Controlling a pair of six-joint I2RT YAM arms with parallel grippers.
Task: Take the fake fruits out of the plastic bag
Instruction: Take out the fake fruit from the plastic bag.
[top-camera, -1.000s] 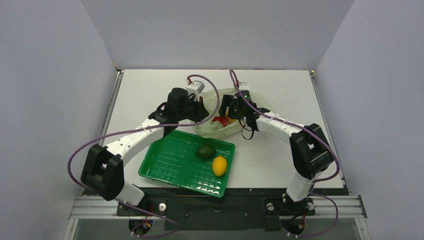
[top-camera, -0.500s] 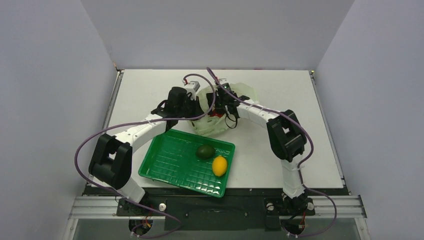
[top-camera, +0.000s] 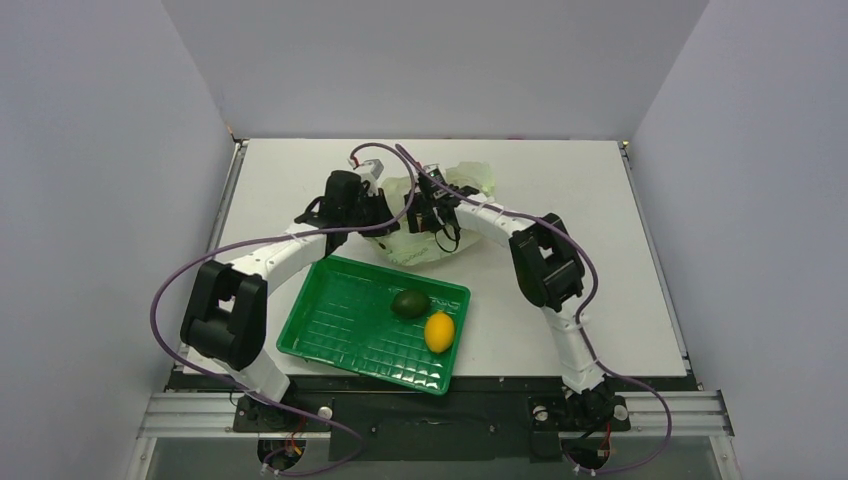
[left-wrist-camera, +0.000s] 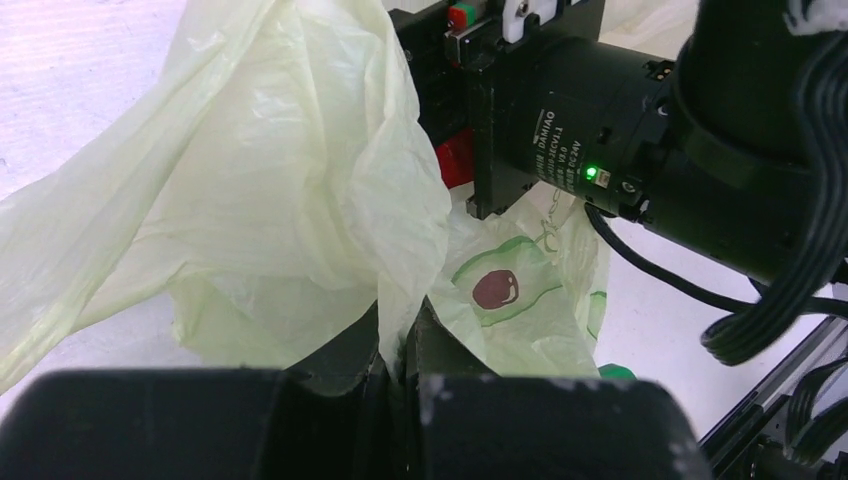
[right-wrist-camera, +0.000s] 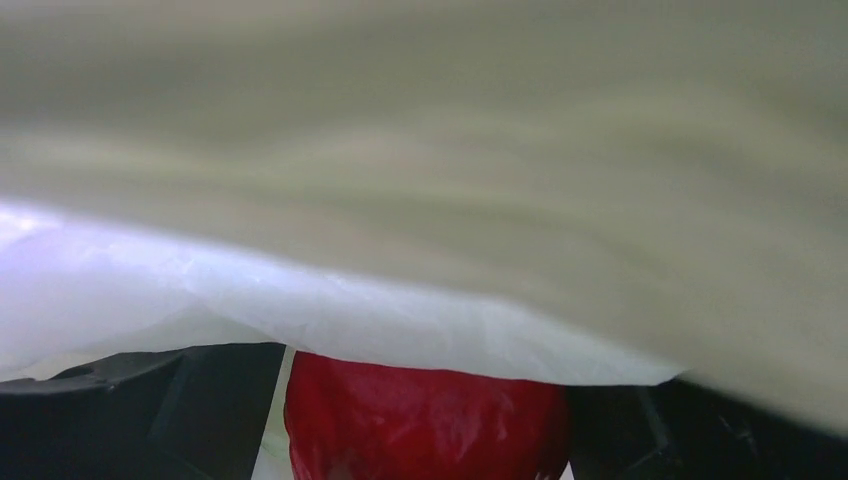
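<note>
The plastic bag (top-camera: 462, 181) lies crumpled at the table's middle back, just beyond the tray. My left gripper (top-camera: 378, 212) is shut on a fold of the bag (left-wrist-camera: 300, 170) at its left side and holds it up. My right gripper (top-camera: 422, 216) is inside the bag's mouth. In the right wrist view the red fruit (right-wrist-camera: 425, 415) sits between its dark fingers (right-wrist-camera: 210, 400), with bag film (right-wrist-camera: 400, 200) draped above. A bit of the red fruit (left-wrist-camera: 455, 160) shows in the left wrist view beside the right gripper's body (left-wrist-camera: 560, 100). The dark green fruit (top-camera: 410, 303) and the lemon (top-camera: 439, 331) lie in the tray. The mango is hidden.
The rigid green tray (top-camera: 340, 325) sits near the front, left of centre, its far edge close to the bag. Both arms' purple cables loop over the bag area. Grey walls close in the table on three sides.
Both grippers and the bag have shifted left. The right arm has folded in more tightly, its gripper reaching deeper into the bag.
</note>
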